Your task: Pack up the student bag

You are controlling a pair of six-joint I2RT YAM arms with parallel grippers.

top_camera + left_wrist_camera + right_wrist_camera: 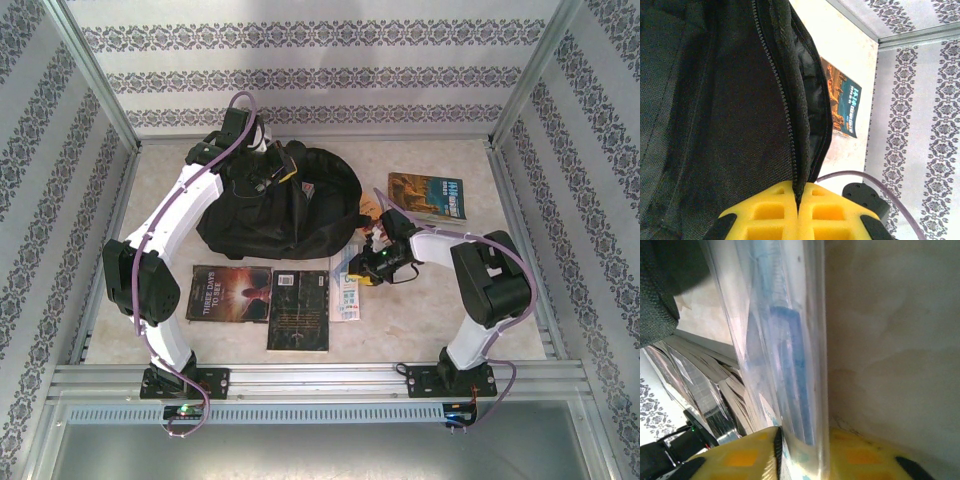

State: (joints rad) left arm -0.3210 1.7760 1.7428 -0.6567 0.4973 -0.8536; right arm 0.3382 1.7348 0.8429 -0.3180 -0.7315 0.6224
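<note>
The student bag [285, 205], a black backpack, lies at the back middle of the table, and its zipper line [782, 100] runs up the left wrist view. My left gripper [272, 172] [799, 194] is at the bag's far top, with its yellow pads shut on the fabric edge beside the zipper. A clear plastic packet with blue pens inside [346, 285] [787, 350] lies on the table in front of the bag's right end. My right gripper [368, 264] [802, 432] is at the packet's right edge, one yellow pad against each side of it.
Two dark books [228, 293] [299, 310] lie flat in front of the bag. A third book with a blue and orange cover [428, 197] [842, 100] lies at the back right. Patterned walls and metal rails [300, 375] enclose the table [890, 340].
</note>
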